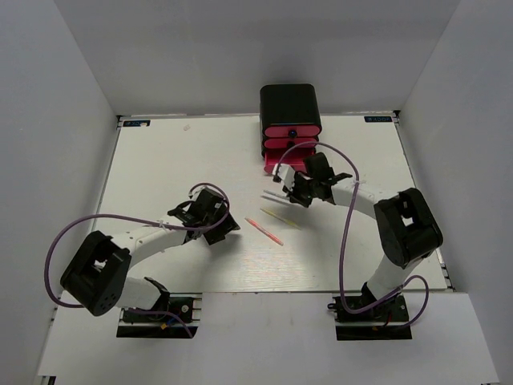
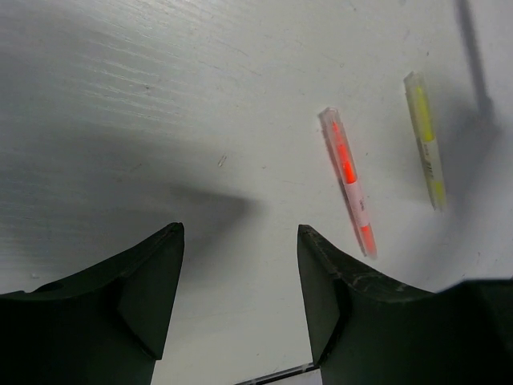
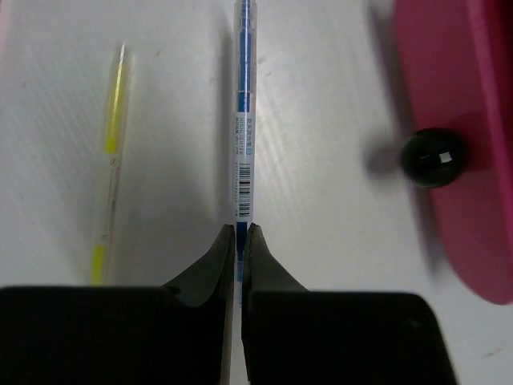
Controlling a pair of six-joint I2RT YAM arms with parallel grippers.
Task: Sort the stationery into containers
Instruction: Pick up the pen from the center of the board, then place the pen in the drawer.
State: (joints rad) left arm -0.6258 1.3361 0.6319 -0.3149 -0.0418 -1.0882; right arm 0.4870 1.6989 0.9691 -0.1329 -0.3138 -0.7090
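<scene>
My right gripper [image 1: 290, 190] [image 3: 241, 228] is shut on a thin blue pen [image 3: 243, 120], which sticks out to the left just in front of the pulled-out bottom pink drawer [image 1: 280, 158] [image 3: 457, 152]. The black cabinet [image 1: 290, 104] holds the other pink drawers [image 1: 292, 132], both closed. A yellow pen [image 1: 277, 215] [image 3: 112, 160] and a pink-orange pen [image 1: 264, 231] [image 2: 349, 180] lie on the table. My left gripper [image 1: 224, 227] [image 2: 239, 233] is open and empty, just left of the pink-orange pen. The yellow pen also shows in the left wrist view [image 2: 425, 140].
The drawer's black knob [image 3: 433, 158] is close to the right of the held pen. The white table [image 1: 176, 160] is walled on three sides. Purple cables [image 1: 345, 216] loop over both arms.
</scene>
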